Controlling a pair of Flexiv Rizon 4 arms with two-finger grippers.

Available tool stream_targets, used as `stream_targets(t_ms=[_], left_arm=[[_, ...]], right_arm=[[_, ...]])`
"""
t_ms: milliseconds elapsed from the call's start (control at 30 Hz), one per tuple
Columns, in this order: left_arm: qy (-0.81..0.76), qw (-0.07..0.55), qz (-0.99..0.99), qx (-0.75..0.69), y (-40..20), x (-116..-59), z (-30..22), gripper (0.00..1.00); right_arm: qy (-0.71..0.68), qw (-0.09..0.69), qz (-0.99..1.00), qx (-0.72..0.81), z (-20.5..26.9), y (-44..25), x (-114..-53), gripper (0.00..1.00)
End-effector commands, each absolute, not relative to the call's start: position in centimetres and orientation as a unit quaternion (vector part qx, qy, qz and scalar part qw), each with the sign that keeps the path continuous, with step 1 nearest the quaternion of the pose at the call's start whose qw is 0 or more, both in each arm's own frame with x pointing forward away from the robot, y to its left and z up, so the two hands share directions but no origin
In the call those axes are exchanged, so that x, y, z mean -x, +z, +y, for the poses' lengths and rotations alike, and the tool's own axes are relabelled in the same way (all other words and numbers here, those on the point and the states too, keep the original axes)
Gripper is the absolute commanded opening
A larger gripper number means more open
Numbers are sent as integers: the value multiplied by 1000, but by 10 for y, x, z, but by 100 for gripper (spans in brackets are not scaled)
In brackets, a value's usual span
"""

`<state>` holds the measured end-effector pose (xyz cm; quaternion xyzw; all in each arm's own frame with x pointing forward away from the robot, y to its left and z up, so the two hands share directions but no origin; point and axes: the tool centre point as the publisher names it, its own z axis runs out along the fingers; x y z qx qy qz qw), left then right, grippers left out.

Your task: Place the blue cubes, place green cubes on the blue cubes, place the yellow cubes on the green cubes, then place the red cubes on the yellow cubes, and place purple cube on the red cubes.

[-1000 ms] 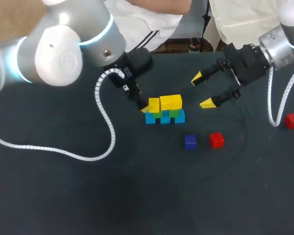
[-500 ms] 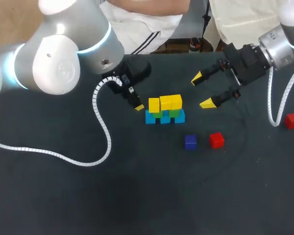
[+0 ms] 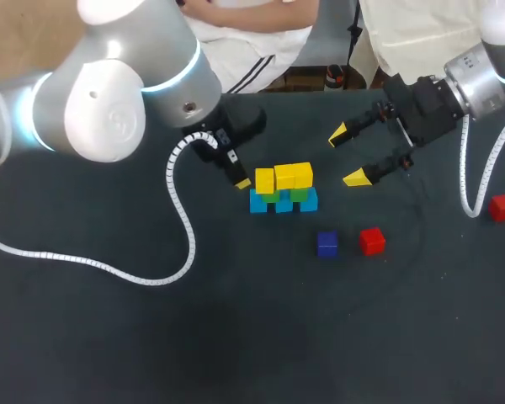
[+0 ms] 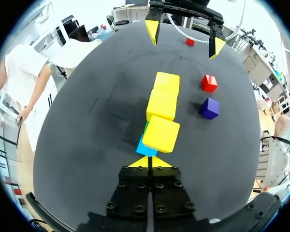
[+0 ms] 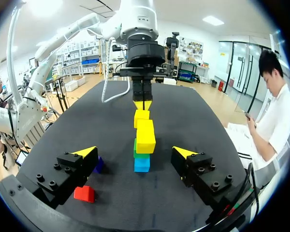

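Hovering just beside the stack, yellow cubes over green cubes over blue cubes, the left gripper is being held pinched together, empty. The right gripper is being held spread wide on the stack's opposite side, while a red cube and the purple cube are being seen lying near the stack.

Dark table, row of blue cubes near its middle, purple cube beside red cube, second red cube by the right edge
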<state>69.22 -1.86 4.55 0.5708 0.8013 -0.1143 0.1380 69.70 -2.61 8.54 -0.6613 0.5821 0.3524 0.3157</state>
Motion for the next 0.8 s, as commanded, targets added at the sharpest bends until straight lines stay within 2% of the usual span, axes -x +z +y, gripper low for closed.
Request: stream_targets(t_ms=[33,800], left_arm=[[-114,135,802,-570,46,-693,-21,0],[-128,131,803,-567,47,-690,-26,0]], right_arm=[[352,316,582,661,-26,85,-697,100],[352,316,582,661,-26,85,-697,100]])
